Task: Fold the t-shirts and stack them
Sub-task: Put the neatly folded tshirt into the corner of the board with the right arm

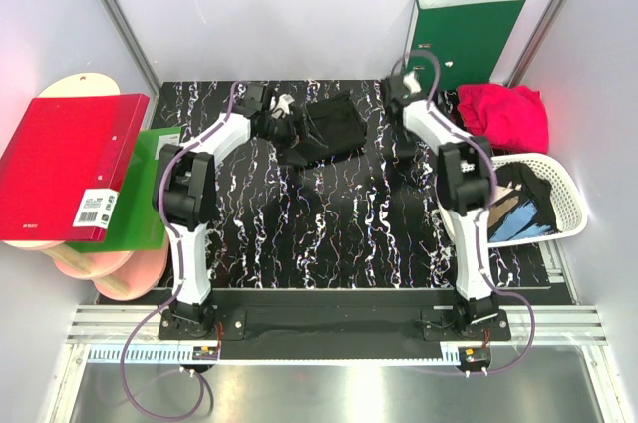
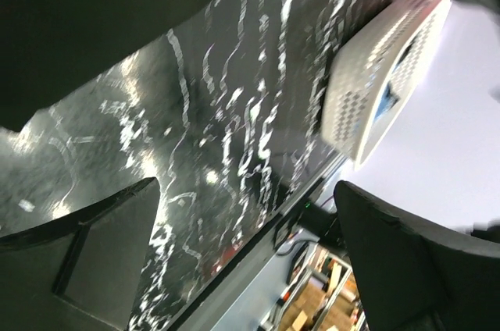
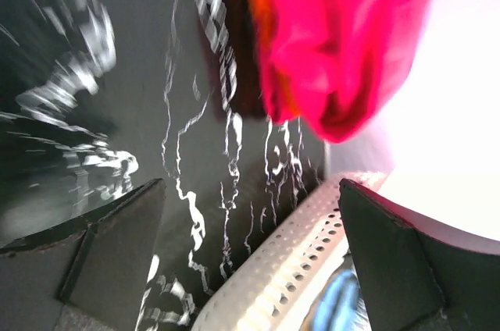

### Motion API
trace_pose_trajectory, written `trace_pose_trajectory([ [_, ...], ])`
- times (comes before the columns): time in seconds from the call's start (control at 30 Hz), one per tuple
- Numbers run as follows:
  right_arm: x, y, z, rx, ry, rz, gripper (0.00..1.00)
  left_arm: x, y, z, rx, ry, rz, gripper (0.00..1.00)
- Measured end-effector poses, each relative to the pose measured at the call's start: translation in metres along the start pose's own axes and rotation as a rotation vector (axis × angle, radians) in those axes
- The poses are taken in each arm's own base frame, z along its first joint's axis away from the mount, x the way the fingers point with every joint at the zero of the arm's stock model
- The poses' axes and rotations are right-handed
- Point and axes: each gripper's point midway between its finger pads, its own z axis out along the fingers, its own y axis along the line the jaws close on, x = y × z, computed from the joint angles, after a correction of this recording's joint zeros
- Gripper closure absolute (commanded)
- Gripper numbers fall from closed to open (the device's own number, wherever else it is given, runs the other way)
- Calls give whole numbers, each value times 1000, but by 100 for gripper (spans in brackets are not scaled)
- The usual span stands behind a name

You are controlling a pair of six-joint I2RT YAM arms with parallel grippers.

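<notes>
From the middle of the counter (image 1: 329,243), you have free room on the near half, from 4 to 8 o'clock. At 12 o'clock the crumpled black t-shirt (image 1: 324,129) lies in the way. The crimson-pink t-shirt (image 1: 503,114) fills 2 o'clock, and the white basket (image 1: 573,199) fills 3 o'clock. The red binder (image 1: 65,169) closes 9 o'clock, and the upright green binder (image 1: 464,34) closes 1 o'clock.

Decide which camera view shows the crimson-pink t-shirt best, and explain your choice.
The top external view: the whole crimson-pink t-shirt lies bunched just beyond the white basket. The right wrist view catches the t-shirt close but blurred and cropped. The left wrist view does not show it.
</notes>
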Motion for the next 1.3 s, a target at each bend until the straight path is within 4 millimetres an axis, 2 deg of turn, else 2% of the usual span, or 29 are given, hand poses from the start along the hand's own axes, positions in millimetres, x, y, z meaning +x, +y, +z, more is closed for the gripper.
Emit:
trace_pose_trajectory([
  [0.1,41,25,39,92,121,-181,0,9,9,-3,-15,18,12,1],
  [0.17,59,14,53,200,193,-296,0,10,13,-7,-16,24,21,1],
  [0.33,52,-15,73,296,231,-281,0,2,20,-17,-6,11,37,1],
  [0.43,56,-31,86,351,263,-276,0,-6,18,-23,13,4,48,1],
  [0.57,65,-43,101,413,313,-297,0,-22,12,-26,62,-2,62,1],
  [0.77,71,-58,117,495,363,-313,3,-33,27,-31,86,1,9,1],
  [0.83,70,-62,121,515,372,-315,19,-37,33,-36,85,-10,-7,1],
  [0.9,70,-65,126,521,378,-319,75,-40,39,-40,82,-19,-20,1],
  [0.93,70,-67,130,522,382,-326,89,-40,42,-41,79,-21,-29,1],
  [0.97,70,-68,134,525,384,-326,91,-40,44,-42,78,-21,-34,1],
  [1.0,69,-71,138,534,384,-319,100,-38,46,-41,76,-19,-39,1],
  [1.17,68,-78,147,574,385,-310,100,-26,48,-38,68,3,-53,1],
  [1.3,67,-67,145,577,366,-320,100,-22,44,-36,69,9,-42,1],
])
